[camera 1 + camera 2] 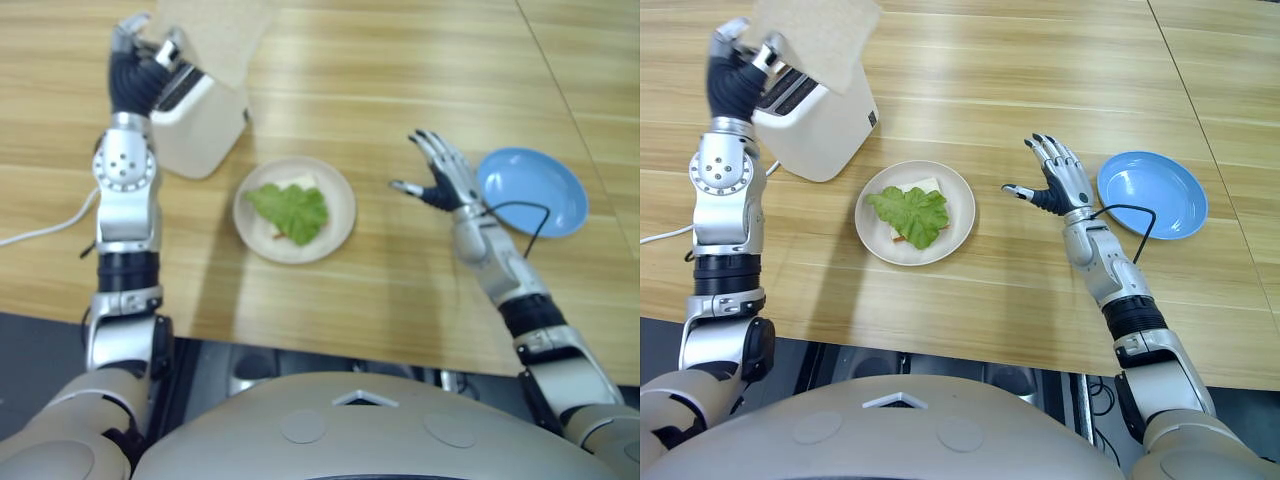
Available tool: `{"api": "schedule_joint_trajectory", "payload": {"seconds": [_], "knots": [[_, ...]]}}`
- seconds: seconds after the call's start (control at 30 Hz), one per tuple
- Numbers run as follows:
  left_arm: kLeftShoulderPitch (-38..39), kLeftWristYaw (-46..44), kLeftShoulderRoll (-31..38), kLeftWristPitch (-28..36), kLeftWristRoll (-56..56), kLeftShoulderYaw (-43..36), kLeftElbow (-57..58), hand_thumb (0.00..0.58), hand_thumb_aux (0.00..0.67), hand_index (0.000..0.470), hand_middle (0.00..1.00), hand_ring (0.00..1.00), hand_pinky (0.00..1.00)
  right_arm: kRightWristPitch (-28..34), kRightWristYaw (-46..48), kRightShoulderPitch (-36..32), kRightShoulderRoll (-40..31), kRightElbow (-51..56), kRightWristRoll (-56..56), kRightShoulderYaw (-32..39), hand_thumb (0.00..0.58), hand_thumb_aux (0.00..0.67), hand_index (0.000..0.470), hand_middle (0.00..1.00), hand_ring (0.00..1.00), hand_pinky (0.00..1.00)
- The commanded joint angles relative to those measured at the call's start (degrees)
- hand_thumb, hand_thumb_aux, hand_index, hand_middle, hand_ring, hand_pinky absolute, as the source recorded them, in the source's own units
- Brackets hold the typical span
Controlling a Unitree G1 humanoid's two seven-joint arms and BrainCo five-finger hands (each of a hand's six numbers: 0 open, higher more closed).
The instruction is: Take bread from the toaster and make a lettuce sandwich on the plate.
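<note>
Top-slice step: pinching bread [815, 40] in left hand [735, 75] above toaster [825, 125], holding right hand [1058, 180] spread, empty, near blue plate [1152, 195]; next, swing across, lay flat on lettuce [912, 213].

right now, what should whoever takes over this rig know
Left hand: shut on the second bread slice, held over the toaster.
Right hand: open, empty, above the table between the white plate and the blue plate.
White plate: base slice with lettuce on top.
Done: base slice and lettuce laid.
Left: set the second bread slice on the lettuce.
</note>
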Motion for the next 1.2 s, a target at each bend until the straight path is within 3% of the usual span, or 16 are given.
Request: {"api": "schedule_joint_trajectory", "payload": {"seconds": [0.03, 0.23, 0.6, 1.2], "knots": [[1.6, -7.0, -1.3, 4.0, -5.0, -1.1, 2.2, 0.58, 0.67, 0.46, 1.0, 1.0, 1.0, -0.3, -0.2, -0.6, 0.4, 1.5, 0.4, 0.6, 0.0, 0.0, 0.0, 0.0, 0.0, 0.0], [3.7, -11.5, -1.9, 6.9, -2.5, -6.4, 3.2, 0.58, 0.67, 0.46, 1.0, 1.0, 1.0, -0.7, -0.5, -0.6, 0.3, 2.0, 0.4, 0.6, 0.0, 0.0, 0.0, 0.0, 0.0, 0.0], [2.1, -16.1, -1.2, 3.9, 4.3, -12.7, 15.9, 0.58, 0.67, 0.46, 1.0, 1.0, 1.0, -1.0, -0.2, -1.0, 0.9, 1.8, -0.4, 1.8, 0.0, 0.0, 0.0, 0.0, 0.0, 0.0], [6.5, -23.3, 4.9, 8.0, 2.1, -10.5, 5.6, 0.58, 0.67, 0.46, 1.0, 1.0, 1.0, -0.7, -0.4, -0.6, 0.5, 2.1, -0.5, 3.1, 0.0, 0.0, 0.0, 0.0, 0.0, 0.0]]}}
